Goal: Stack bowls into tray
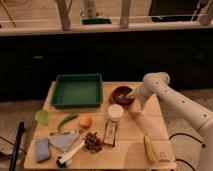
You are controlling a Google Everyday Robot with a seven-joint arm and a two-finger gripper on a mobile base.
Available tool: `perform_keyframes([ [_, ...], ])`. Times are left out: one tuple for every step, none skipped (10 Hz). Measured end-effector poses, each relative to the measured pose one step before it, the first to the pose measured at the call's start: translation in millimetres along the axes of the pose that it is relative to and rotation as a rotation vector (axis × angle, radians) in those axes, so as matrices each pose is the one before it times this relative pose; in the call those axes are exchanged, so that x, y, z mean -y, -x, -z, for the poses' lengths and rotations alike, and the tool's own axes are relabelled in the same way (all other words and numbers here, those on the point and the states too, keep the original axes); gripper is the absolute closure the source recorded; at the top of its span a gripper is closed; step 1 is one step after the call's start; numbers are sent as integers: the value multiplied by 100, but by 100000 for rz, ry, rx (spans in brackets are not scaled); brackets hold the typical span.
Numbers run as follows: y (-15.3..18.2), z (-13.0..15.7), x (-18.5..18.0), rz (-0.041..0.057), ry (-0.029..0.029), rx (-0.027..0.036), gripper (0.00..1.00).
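Note:
A dark maroon-brown bowl (120,95) sits on the wooden table just right of the green tray (77,90), which lies at the table's back left with nothing in it. My white arm comes in from the right, and my gripper (131,96) is at the bowl's right rim. The bowl rests on the table beside the tray, not inside it.
On the wooden table (135,125) lie a white jar (115,112), an orange (85,122), a green pepper (66,120), a lime-green cup (42,116), a banana (149,147), a blue sponge (42,149), a brush (70,153) and a dark clump of grapes (92,141).

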Motion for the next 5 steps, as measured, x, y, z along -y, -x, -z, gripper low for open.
perform_keyframes([
  [3,-110,-45,-109,-79,165,20],
  [-13,-82,-2,-122,-174,118,20],
  [-35,-79,-7,-204,-147,103,20],
  [-40,-141,-6,-248,-122,136,23],
  [-25,-137,-8,-134,15,101,31],
])
